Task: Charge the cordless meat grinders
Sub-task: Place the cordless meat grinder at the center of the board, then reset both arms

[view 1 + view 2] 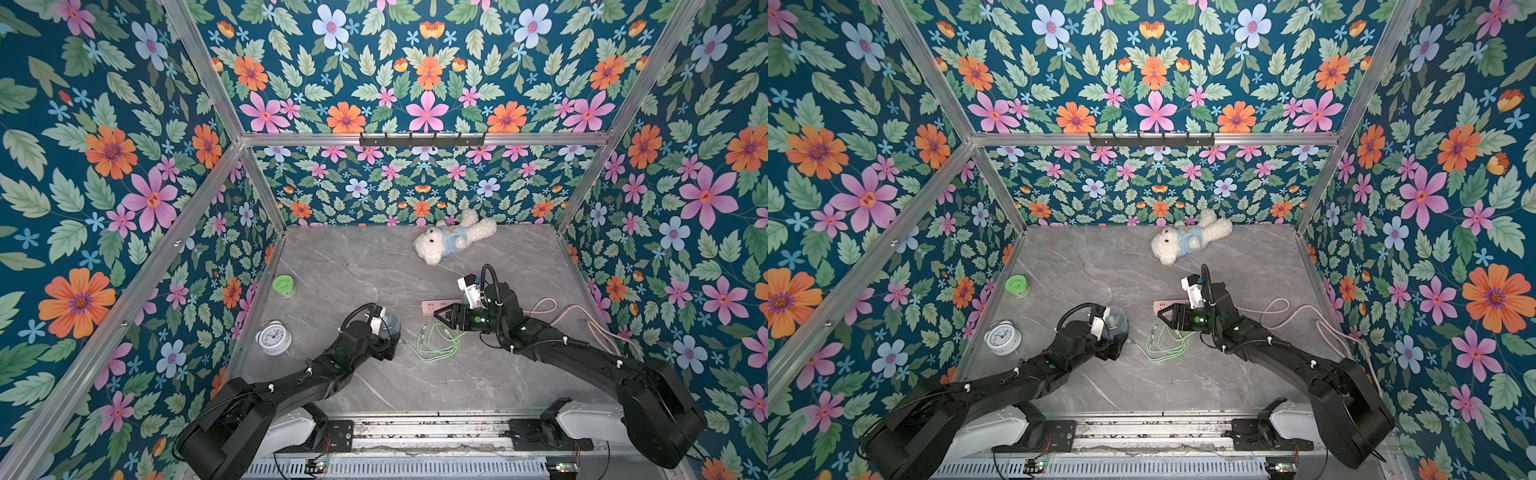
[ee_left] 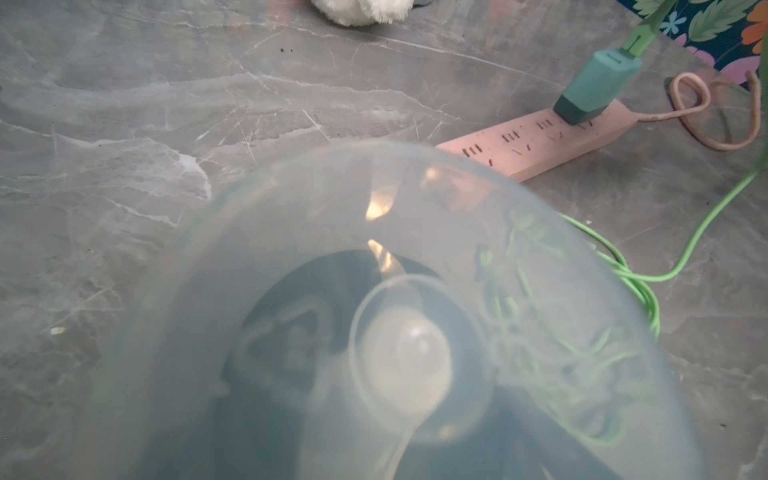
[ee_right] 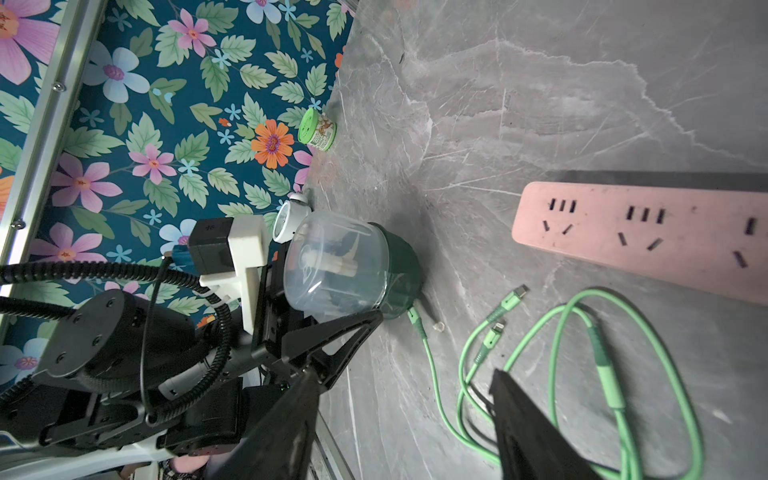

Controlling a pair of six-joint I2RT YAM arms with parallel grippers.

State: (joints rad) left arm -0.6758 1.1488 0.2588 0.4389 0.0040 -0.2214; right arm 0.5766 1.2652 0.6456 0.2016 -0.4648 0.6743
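The cordless meat grinder [image 1: 390,322] [image 1: 1117,324] stands upright on the grey marble table [image 1: 353,266], left of centre, with a translucent blue-grey dome over a dark green base [image 3: 399,274]. My left gripper [image 1: 388,334] reaches it from the front with its jaws wide on either side. One black finger [image 3: 332,336] lies along the dome. The dome [image 2: 374,332] fills the left wrist view and hides the fingers. A plug of the green cable [image 3: 413,316] sits at the base. My right gripper [image 3: 401,376] [image 1: 438,313] hangs open and empty over the cable's loops [image 1: 436,347].
A pink power strip [image 1: 440,306] [image 3: 644,232] lies behind the cable, with a teal adapter [image 2: 594,83] plugged into it and a pale cord [image 1: 582,320] running right. A white teddy [image 1: 453,239] lies at the back. A green-lidded jar [image 1: 284,286] and an alarm clock [image 1: 273,336] stand by the left wall.
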